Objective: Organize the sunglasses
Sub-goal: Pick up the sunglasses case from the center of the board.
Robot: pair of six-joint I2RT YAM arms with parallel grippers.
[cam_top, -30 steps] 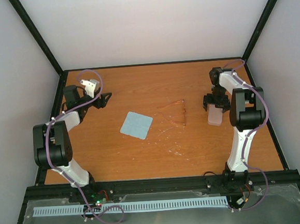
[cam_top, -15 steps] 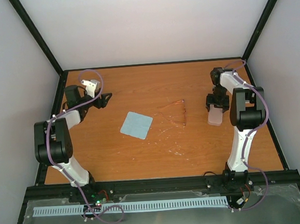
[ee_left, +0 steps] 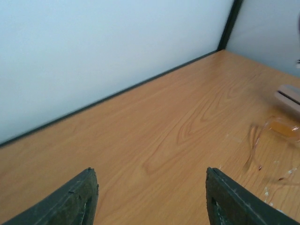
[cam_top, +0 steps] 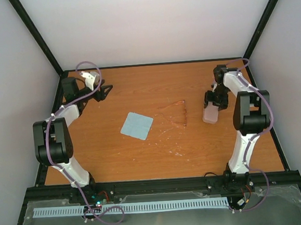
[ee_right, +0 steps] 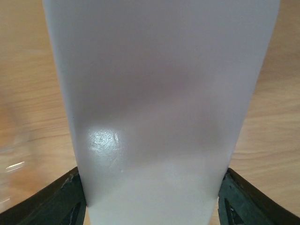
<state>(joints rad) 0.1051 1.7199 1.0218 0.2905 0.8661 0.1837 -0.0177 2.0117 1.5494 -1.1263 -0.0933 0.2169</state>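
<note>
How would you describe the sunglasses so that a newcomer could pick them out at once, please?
On the wooden table, look just right of centre, between the blue cloth and the pale case. The sunglasses lie there: a thin, see-through amber frame nearly matching the wood, unlike their solid, opaque neighbours.

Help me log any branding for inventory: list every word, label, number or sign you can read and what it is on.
None can be read: the pink-grey case, light blue cloth and amber sunglasses show no print in any view.
</note>
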